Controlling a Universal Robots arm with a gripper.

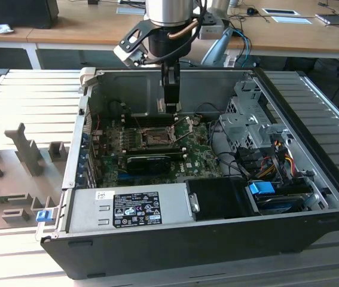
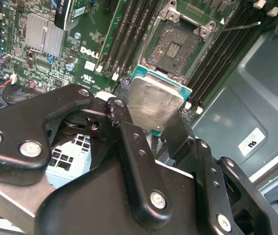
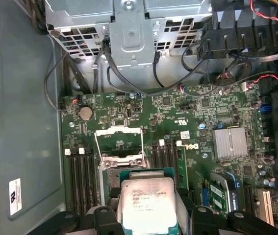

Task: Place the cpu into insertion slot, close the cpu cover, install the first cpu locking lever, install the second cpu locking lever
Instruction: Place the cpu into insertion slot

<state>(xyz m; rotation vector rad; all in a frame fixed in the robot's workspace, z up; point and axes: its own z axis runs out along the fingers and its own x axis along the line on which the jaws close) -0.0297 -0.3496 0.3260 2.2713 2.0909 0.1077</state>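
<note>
Gripper (image 2: 151, 128) is clamped on the cpu (image 2: 154, 100); its black fingers (image 2: 124, 120) press on opp. edges, w/ the silver-grey top toward the second wrist cam (a green substrate rim shows round it). In the first wrist view the same cpu (image 3: 146, 203) sits btwn the fingers (image 3: 104, 218) of the gripper (image 3: 148, 218), printed lid up, approx. level.

The cpu is in the air, not seated. In the second wrist view the insertion slot (image 2: 175, 46) lies beyond it, dark contact field exposed. In the first wrist view the insertion slot (image 3: 110, 171) is partly hidden behind the chip; the cpu cover (image 3: 120, 130) is swung open on the far side of it, green board visible thru its window. A thin locking lever (image 2: 239, 27) sticks out sideways from the socket, not latched down.

Exterior view: the gripper (image 1: 170, 107) hangs inside the open pc case (image 1: 312, 176), low over the mobo (image 1: 199, 158), just behind the insertion slot (image 1: 156, 139) toward the case's back wall. Memory slots (image 2: 129, 39) flank the socket; a finned heatsink (image 3: 231, 142) sits well apart on the board; the PSU (image 1: 130, 206) runs along the near edge of the case; the drive cage (image 1: 244, 116) is at the exterior view's right.
</note>
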